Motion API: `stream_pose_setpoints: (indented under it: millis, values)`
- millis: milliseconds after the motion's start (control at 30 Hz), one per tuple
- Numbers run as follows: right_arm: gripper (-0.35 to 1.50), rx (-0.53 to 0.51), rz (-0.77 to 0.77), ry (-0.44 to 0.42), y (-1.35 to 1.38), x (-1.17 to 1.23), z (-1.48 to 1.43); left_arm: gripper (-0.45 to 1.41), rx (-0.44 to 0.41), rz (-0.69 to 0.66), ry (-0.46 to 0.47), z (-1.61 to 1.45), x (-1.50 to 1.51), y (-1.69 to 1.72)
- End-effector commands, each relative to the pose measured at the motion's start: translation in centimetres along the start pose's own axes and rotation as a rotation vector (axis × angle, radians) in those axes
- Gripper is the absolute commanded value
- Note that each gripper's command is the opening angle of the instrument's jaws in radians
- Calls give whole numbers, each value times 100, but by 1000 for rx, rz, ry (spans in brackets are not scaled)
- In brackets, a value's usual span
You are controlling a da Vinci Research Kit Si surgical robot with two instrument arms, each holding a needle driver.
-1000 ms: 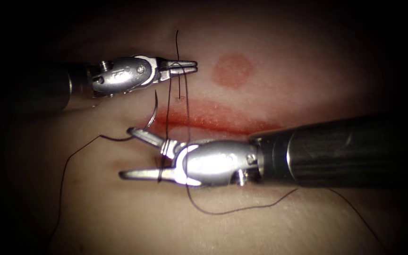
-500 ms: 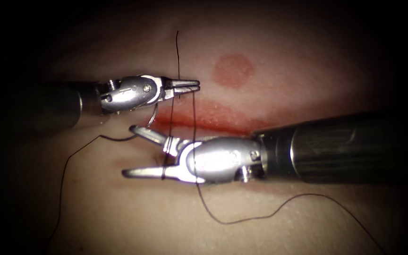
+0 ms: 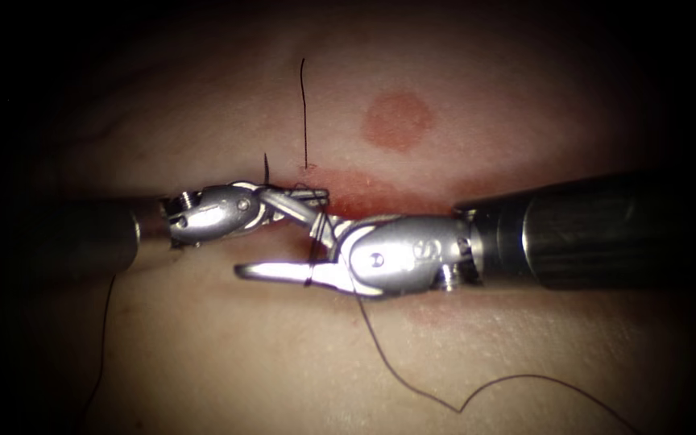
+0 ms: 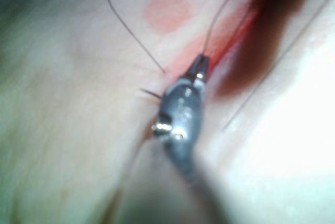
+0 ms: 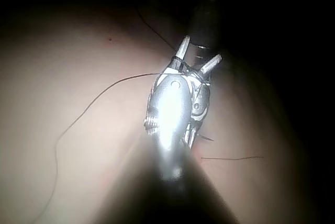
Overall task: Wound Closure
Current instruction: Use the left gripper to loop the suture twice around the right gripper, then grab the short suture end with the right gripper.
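Observation:
My left tool (image 3: 320, 194) lies at the left end of the cut (image 3: 396, 201), its jaws shut on the thread (image 3: 445, 395). Its tip sits against the upper jaw of my right tool (image 3: 253, 231), which is open and holds nothing. Thread is wound around the right tool's jaws near their hinge. The needle (image 3: 266, 167) lies free, with just its point showing above the left tool's wrist and the rest hidden behind it. A short thread tail (image 3: 303, 113) stands up from the tissue above the cut. The left wrist view shows the left tool (image 4: 201, 67) shut on thread. The right tool (image 5: 199, 54) stands open with thread across it.
Red fluid lines the cut, and a round red spot (image 3: 397, 121) marks the tissue (image 3: 203, 362) above it. Slack thread curves over the tissue below the right tool's shaft (image 3: 606, 234). Another strand (image 3: 102, 346) runs down at the left.
The left tool has come down from above the cut to the right tool's upper jaw, bringing its thread along. The right tool has shifted right, and the thread wraps have tightened on it.

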Motion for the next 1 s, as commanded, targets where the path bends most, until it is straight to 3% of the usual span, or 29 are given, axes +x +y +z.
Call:
stream_pose_setpoints:
  millis: [33,367,500,567,833,1000]
  values:
    - [103,-21,0,-2,1,-6,1,-35,-3,-1,2,7,-7,3]
    - [121,-180,48,-39,19,5,-4,-35,-6,-1,0,1,-5,29]
    - [121,-271,31,-126,29,-5,-1,-35,-13,4,4,2,2,44]
    - [131,-311,50,-149,33,-10,0,-35,-17,6,3,2,5,48]
    - [141,-394,40,-232,45,-22,4,-35,-20,9,5,2,11,59]
    - [143,-407,33,-349,47,-29,9,-35,-21,7,6,1,14,59]
